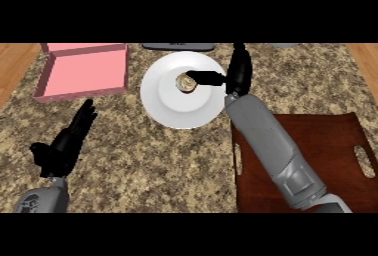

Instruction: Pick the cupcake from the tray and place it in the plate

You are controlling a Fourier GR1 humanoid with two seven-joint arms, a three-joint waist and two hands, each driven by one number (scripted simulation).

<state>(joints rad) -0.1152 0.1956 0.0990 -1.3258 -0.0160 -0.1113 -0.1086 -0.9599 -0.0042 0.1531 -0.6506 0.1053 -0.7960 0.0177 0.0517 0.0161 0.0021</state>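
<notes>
White plate (171,107) under my right hand (235,75), fingers over the cupcake (184,81), left hand (68,142) open, brown tray (332,145) beside.

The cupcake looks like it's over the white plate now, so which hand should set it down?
Neither hand: the cupcake is already on the plate. The left hand rests open, apart.
</notes>
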